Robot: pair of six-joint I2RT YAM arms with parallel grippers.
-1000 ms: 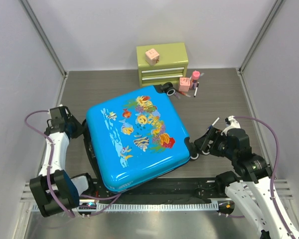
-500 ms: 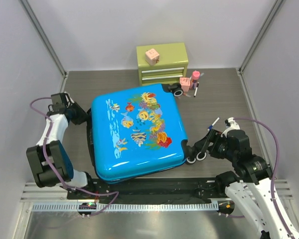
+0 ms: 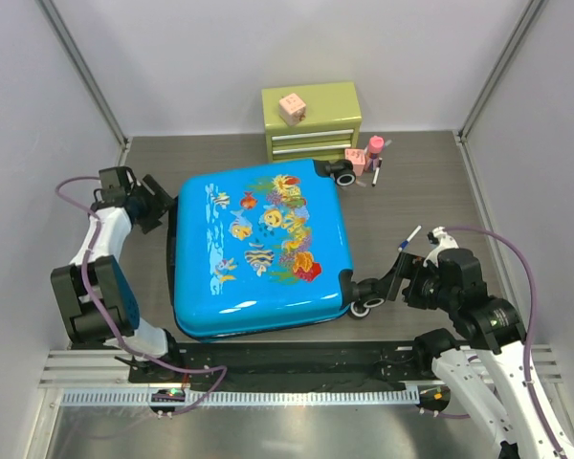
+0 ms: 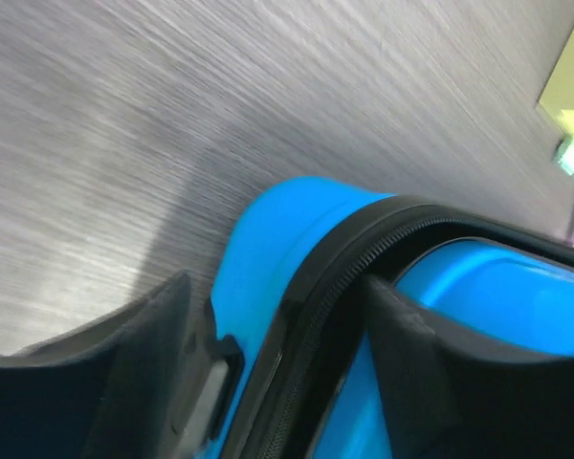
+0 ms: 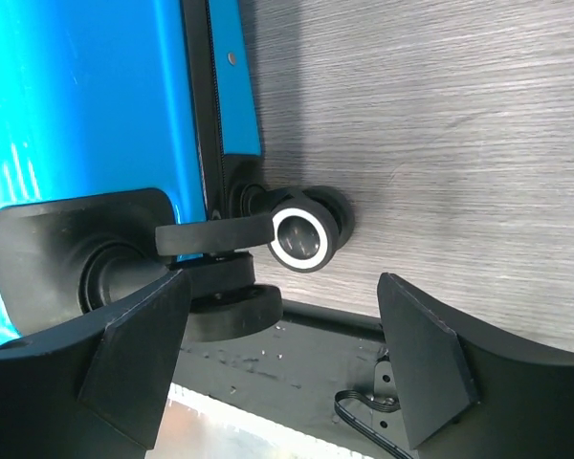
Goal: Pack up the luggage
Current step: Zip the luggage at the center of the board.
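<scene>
Overhead camera looks down; wrist cameras sit close against the luggage [image 3: 258, 251].

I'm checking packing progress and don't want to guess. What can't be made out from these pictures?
- Inside of the luggage: the closed shell hides it in every view.
- The small pink items beside the green chest: too small in the top view to name.
- Whether the left gripper touches the luggage's rim: the left wrist view is blurred.

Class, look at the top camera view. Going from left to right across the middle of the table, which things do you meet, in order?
left gripper → luggage → right gripper
</scene>
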